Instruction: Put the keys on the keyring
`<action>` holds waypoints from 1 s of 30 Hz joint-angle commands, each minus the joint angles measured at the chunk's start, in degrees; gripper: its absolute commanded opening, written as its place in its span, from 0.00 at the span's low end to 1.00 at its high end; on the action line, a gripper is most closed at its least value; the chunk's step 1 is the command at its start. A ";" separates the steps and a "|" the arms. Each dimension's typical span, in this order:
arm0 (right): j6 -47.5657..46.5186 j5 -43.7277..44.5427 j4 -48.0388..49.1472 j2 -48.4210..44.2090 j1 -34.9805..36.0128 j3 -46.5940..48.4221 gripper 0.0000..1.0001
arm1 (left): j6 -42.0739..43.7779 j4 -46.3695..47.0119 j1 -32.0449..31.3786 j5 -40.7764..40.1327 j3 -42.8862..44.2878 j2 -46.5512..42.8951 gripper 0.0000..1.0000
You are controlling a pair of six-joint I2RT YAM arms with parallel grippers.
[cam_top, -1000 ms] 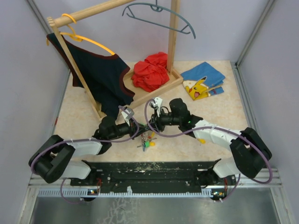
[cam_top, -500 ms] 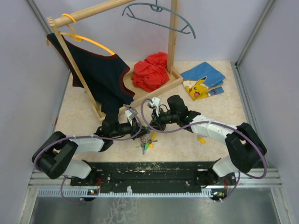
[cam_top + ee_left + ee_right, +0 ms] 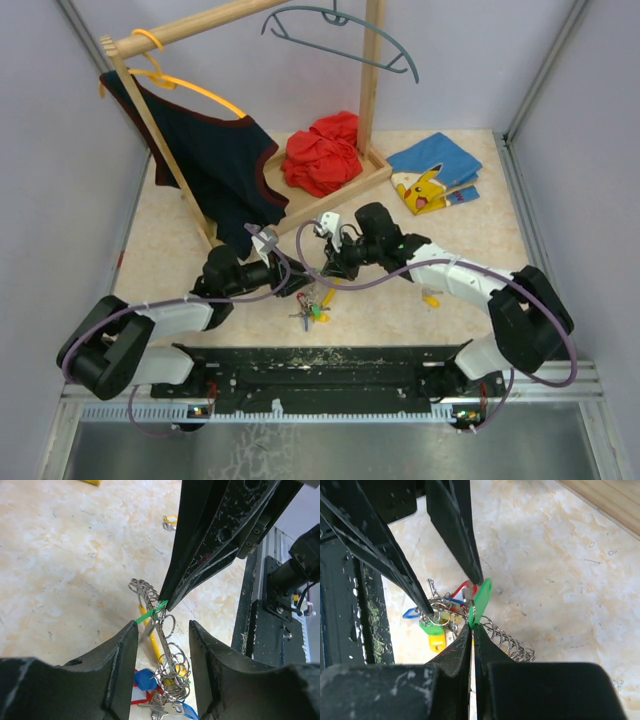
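Right wrist view: R gripper (image 3: 473,629) clamps green-tagged silvery key (image 3: 482,597); L gripper (image 3: 162,629) spread wide, straddling thin silvery metal keyring (image 3: 172,656).

Coloured-tag keys (image 3: 436,632) bunched at silvery keyring (image 3: 440,605)

Shiny silvery metal forms the keyring (image 3: 172,655) and the keys (image 3: 436,641), whose tags are smooth glossy plastic, over a matt, marbled beige table (image 3: 60,555), beside the right hand's scuffed, matt black fingers (image 3: 220,540).
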 commanded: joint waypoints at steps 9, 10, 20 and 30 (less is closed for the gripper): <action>-8.01 4.99 -10.81 -1.22 2.78 9.18 0.00 | 1.01 3.59 2.14 -2.34 -0.95 -3.54 0.59; -8.15 5.14 -11.32 -0.74 2.98 9.71 0.00 | 1.43 3.52 2.10 -1.99 -0.79 -3.06 0.59; -9.42 6.87 -13.79 2.05 4.63 12.52 0.00 | 3.67 3.74 2.90 2.74 1.61 2.78 0.55; 9.19 19.80 -9.30 5.67 5.01 11.52 0.29 | 1.50 -20.11 3.77 -12.98 3.27 -3.14 0.58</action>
